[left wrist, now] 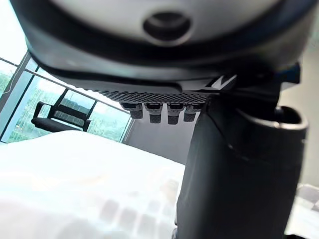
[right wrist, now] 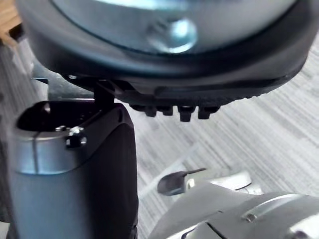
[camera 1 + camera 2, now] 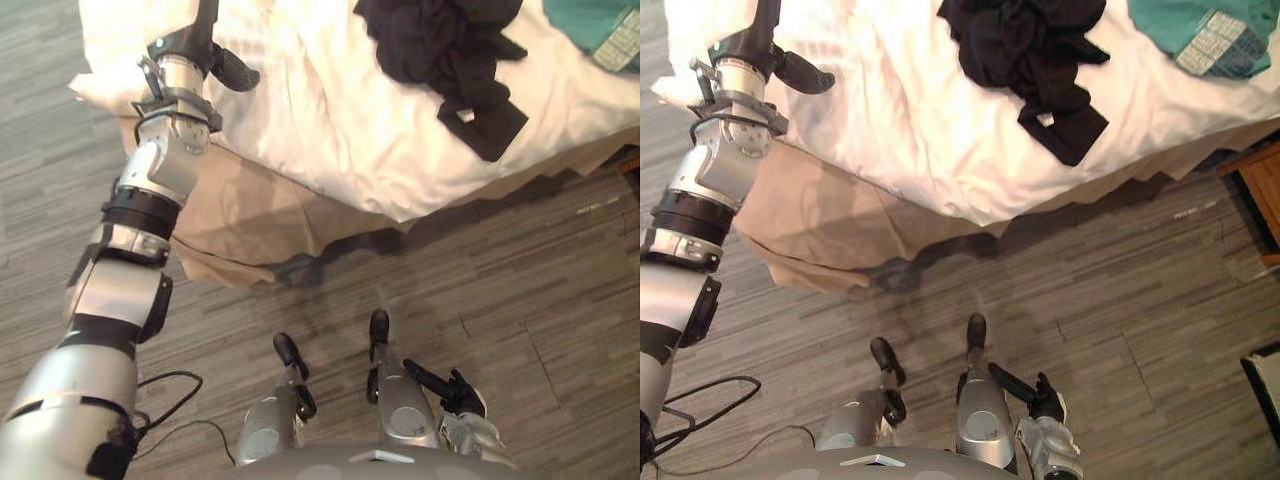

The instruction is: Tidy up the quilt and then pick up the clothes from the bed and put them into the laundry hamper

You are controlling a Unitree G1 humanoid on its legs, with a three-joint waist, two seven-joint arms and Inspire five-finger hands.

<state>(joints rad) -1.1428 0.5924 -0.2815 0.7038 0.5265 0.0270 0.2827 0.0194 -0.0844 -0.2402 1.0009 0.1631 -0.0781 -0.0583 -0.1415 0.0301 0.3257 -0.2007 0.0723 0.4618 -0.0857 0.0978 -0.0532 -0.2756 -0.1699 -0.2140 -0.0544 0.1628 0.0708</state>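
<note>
1. Left hand [image 3: 205, 40]: raised over the near-left corner of the rumpled white quilt [image 3: 330, 120]. The thumb juts out sideways. In its wrist view the fingers run roughly straight, with nothing in their grasp. Cannot tell whether it touches the quilt.
2. Right hand [image 3: 452, 392]: low beside the robot, above the grey wood-grain plank floor [image 3: 520, 290]. Fingers are loosely extended and hold nothing.
3. The quilt covers the bed, and its edge hangs over the tan bed skirt [image 3: 250, 215].
4. Crumpled heap of black clothes [image 3: 440, 50]: lies on the quilt toward the right, well apart from both hands.
5. Teal printed garment [image 3: 1200, 30]: on the quilt at far right, near the black heap.
6. Left wrist view: black office chair [image 1: 60, 117] before a large window [image 1: 15, 89], past the bed.
</note>
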